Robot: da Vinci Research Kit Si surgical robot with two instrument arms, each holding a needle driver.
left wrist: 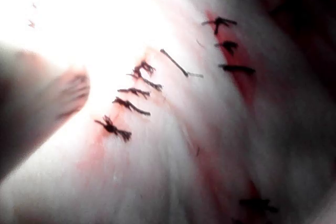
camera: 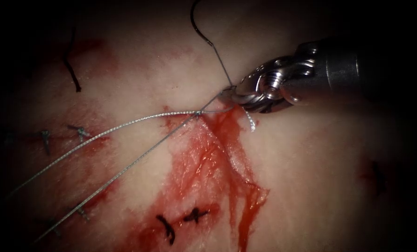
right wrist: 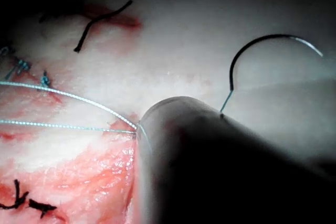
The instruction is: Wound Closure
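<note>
Silvery thread (camera: 124, 123), dark needle (camera: 196, 23), red fluid (camera: 245, 196) on pale tissue (camera: 311, 163).

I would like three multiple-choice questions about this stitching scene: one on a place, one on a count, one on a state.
1. Where is the needle?
A. lying free on the tissue, beyond the right tool
B. in the right tool's jaws
C. deep in the cut

2. How many long strands of thread run from the knot toward the endoscope view's left?
A. one
B. two
C. four

3. What does the right tool hold?
A. nothing
B. the needle
C. the thread

Answers: 1 A, the whole curve lies bare; 2 B, two strands fan out; 3 C, thread meets its closed tip.
</note>
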